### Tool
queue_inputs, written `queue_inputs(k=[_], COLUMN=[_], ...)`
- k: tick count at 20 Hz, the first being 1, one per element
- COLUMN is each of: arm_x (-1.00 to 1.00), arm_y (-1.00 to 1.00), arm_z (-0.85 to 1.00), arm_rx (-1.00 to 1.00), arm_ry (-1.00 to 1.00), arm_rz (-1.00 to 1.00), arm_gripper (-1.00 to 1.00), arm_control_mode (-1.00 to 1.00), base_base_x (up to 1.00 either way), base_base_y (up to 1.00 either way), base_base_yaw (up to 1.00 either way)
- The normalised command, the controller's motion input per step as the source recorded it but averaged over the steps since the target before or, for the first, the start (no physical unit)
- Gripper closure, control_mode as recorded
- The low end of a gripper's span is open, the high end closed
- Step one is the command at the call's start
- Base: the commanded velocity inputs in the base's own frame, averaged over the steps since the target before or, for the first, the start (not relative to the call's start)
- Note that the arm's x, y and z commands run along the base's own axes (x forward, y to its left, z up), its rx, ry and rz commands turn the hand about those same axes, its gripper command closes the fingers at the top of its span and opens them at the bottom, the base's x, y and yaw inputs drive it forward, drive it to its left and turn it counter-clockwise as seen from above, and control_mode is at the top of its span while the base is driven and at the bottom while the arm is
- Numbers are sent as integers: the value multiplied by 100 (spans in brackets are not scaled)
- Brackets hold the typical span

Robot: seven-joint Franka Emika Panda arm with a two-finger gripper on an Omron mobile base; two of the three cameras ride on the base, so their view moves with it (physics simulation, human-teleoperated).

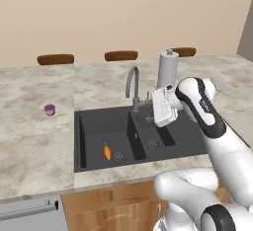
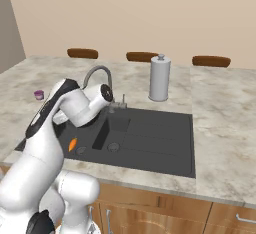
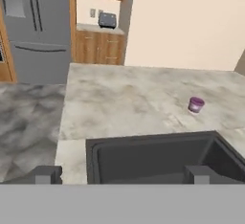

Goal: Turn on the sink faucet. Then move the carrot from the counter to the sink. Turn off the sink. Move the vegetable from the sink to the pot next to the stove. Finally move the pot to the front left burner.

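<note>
A: Where is the carrot [image 1: 107, 151]?

B: In the large basin of the dark double sink [image 1: 89, 126], lying on the floor of the bowl just beside the round drain [image 1: 118, 156]. Its green tuft points toward the back wall of the basin. In the right base view the orange body peeks out from behind the robot's arm.

A: And the jaws?

B: The jaws [image 3: 122, 174] stand wide apart with nothing between them. In the hand view the two dark fingertips [image 3: 47, 174] rise far apart, one over the bench [image 1: 34, 146] at the sink's rim, the other over the basin. The white hand hangs above the smaller bowl, well in front of the sink faucet [image 1: 132, 88].

A: Is it touching the faucet?

B: No. In the left base view the hand sits just to the right of the gooseneck spout and covers the area near its base.

A: Anything else on the bench?

B: A small purple cup [image 1: 49, 109] stands well to the left of the sink, and a white paper-towel roll [image 2: 159, 79] stands upright behind it. Three brown chair backs [image 1: 120, 55] show beyond the far edge.
</note>
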Motion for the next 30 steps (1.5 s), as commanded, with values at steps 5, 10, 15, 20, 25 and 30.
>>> queue_inputs(k=[5,10,15,20,25,30], arm_x=[-2,21,31,16,5,8], arm_y=[56,49,30,14,2,0], arm_z=[-2,0,-5,-23,-28,-37], arm_rx=[-6,-9,-7,-5,-7,-8], arm_ry=[21,26,29,37,29,20], arm_rz=[-20,-14,-11,-24,-34,-34], arm_gripper=[-100,-100,-100,-100,-100,-100], arm_control_mode=[-100,-100,-100,-100,-100,-100], base_base_x=[0,0,0,0,0,0], base_base_y=[0,0,0,0,0,0], base_base_yaw=[0,0,0,0,0,0])
